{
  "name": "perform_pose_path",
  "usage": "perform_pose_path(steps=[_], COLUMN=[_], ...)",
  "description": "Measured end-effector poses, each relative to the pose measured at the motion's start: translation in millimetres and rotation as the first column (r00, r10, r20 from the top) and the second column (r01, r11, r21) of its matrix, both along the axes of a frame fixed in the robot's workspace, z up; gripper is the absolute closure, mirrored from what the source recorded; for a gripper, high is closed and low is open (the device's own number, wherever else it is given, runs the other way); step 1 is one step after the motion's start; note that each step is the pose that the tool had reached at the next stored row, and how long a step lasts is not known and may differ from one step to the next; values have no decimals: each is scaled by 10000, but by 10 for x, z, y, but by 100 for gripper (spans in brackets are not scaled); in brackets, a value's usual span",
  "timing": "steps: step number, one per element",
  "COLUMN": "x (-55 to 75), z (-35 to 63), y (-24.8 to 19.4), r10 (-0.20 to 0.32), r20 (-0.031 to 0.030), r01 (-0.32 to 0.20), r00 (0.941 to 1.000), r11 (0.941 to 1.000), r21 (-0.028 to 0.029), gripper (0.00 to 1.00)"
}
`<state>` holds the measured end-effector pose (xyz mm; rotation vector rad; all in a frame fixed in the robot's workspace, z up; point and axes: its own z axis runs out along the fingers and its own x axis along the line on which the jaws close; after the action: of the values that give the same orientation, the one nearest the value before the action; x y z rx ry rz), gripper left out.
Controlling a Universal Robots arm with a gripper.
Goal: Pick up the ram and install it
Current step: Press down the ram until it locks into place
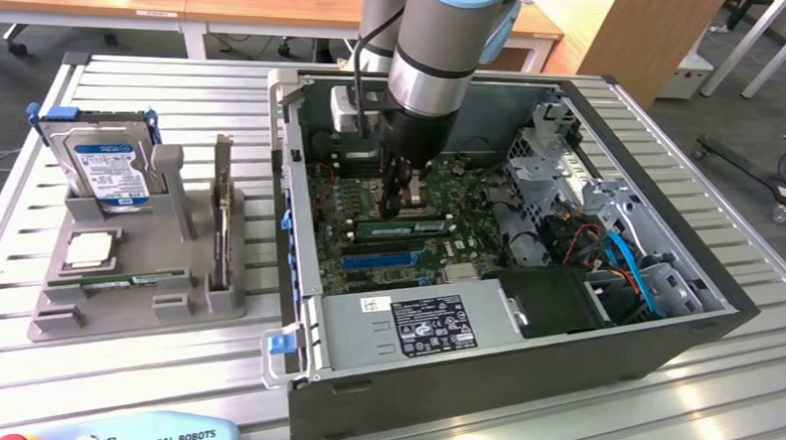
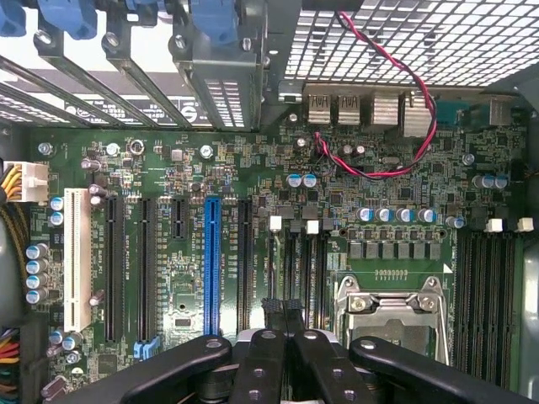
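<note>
Open PC case [image 1: 653,341] sits center-right of the exterior view on a slatted table [image 1: 134,388]; parts holder [image 1: 138,288] lies left of it w/ hard drive [image 1: 104,168] upright at its rear. Gripper [image 1: 405,203] hangs inside the case over the motherboard [image 1: 366,234], upper-center, w/ ram [image 1: 400,225] just below it; PSU [image 1: 415,325] sits at the case's front.

Open computer case [image 1: 492,383] — hard drive [image 1: 104,168] upright in grey holder [image 1: 137,313]

The ribbed grey metal table [image 1: 172,101] looks brushed and satiny. The dark computer case [image 1: 492,383] is matt painted metal, and the grey holder stand [image 1: 137,308] is dull, smooth plastic.
</note>
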<state>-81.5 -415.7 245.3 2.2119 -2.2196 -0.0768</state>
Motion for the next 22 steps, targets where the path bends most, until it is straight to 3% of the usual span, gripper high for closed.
perform_pose_path(steps=[13,17,22], x=[0,0,0], z=[-63,-69,-71], y=[0,26,28], r10=[-1,-1,0], r20=[1,2,1], r01=[1,1,0], r00=[10000,10000,10000], r11=[10000,10000,10000], r21=[0,2,0], gripper=[90,90,90])
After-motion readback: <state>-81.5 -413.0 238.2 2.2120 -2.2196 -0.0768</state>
